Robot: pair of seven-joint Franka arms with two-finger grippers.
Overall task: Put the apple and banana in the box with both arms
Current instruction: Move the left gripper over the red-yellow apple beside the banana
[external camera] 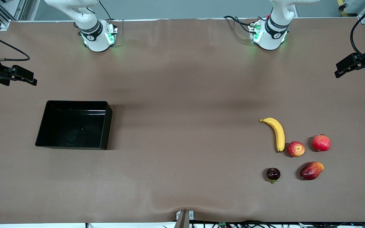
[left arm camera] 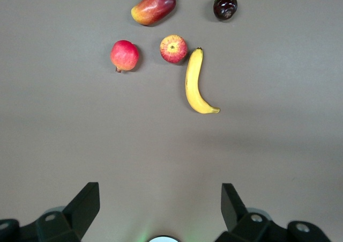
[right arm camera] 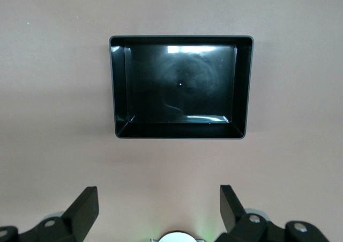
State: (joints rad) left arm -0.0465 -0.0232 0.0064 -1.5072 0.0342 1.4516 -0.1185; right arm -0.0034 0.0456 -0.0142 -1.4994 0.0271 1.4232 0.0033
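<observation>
Banana [left arm camera: 195,83] apart from left pincer [left arm camera: 161,210]

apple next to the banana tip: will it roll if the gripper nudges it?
Probably. The apple is small and round, with no flat side showing, so a nudge would likely roll it. The banana tip lies right beside it and might check it that way. Its skin looks smooth and glossy, so a shallow pinch could slip.

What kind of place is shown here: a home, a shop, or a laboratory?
Most likely a robotics laboratory. Two white arms are bolted onto a table under a plain brown cover, cables run along its edges, and only a black box and a few fruits such as a banana are laid out.
</observation>
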